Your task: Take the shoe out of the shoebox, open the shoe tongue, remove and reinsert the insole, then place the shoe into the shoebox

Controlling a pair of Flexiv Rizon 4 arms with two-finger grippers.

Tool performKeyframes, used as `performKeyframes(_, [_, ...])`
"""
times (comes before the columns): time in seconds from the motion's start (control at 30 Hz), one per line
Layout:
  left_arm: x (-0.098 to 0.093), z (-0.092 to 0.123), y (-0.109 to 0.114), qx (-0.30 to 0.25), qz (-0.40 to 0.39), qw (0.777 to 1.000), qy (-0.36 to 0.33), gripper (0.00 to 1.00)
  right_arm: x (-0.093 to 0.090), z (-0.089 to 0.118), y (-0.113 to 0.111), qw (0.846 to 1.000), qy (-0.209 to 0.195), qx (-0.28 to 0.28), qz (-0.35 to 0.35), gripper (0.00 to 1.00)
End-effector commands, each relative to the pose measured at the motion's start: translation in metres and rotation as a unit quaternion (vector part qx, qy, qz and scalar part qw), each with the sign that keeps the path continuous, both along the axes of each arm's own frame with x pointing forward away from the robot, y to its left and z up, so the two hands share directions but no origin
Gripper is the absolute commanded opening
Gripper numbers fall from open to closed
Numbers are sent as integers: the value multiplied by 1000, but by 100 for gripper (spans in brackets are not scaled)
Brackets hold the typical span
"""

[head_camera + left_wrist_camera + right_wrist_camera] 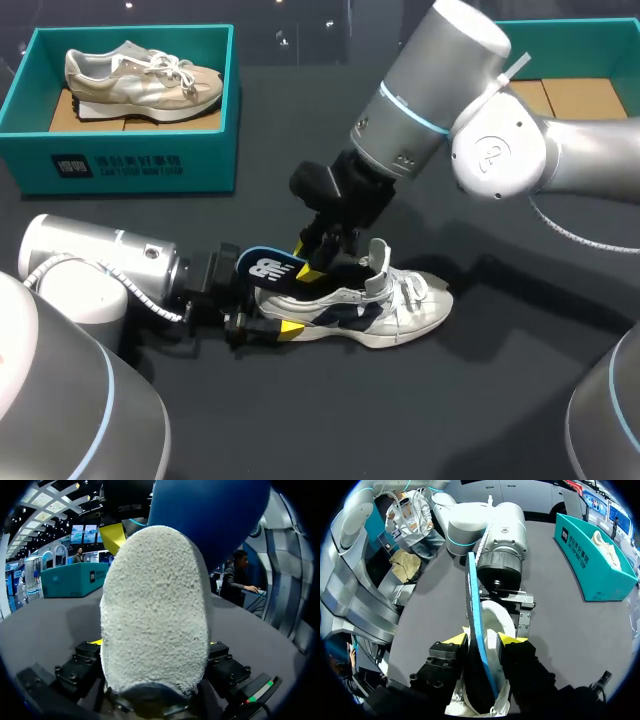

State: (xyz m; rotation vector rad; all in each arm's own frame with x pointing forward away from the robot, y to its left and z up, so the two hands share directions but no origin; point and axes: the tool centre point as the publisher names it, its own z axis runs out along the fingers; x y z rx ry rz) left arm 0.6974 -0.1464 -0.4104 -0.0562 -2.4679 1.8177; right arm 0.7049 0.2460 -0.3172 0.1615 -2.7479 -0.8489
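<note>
A white and navy shoe [385,305] lies on its sole mid-table, toe to the right. My left gripper [268,322] comes in low from the left and is shut on the heel. That pale fuzzy heel [155,610] fills the left wrist view between the fingers. A blue-edged insole [270,268] rises tilted out of the shoe's opening over the heel. My right gripper [318,262] hangs over the opening. In the right wrist view the insole [476,610] stands on edge between the yellow-tipped fingers [457,639], and the right gripper [484,641] is part open.
A teal shoebox [130,165] at the back left holds a beige shoe [140,78]. A second teal box [575,30] with a cardboard floor stands at the back right, partly behind my right arm. Dark tabletop [400,420] lies in front of the shoe.
</note>
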Motion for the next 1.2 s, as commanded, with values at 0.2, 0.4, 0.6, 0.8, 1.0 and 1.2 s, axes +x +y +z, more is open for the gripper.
performKeyframes(0.2, [0, 0, 0, 1, -1, 1000, 0, 0, -2, -11, 4, 999, 24, 34, 0, 39])
performKeyframes(0.4, [0, 0, 0, 1, -1, 1000, 0, 0, -2, -14, 5, 998, 36, 52, 3, 36])
performKeyframes(0.6, [0, 0, 0, 1, -1, 1000, 0, 0, -4, -16, 5, 997, 41, 69, 6, 33])
performKeyframes(0.8, [0, 0, 0, 1, -1, 1000, 0, 0, -7, -15, 7, 996, 38, 77, 5, 26])
performKeyframes(1.0, [0, 0, 0, 1, -1, 1000, 0, 0, -8, -15, 10, 996, 36, 86, 10, 20])
performKeyframes(1.2, [0, 0, 0, 1, -1, 1000, 0, 0, -9, -14, 13, 995, 28, 97, 9, 0])
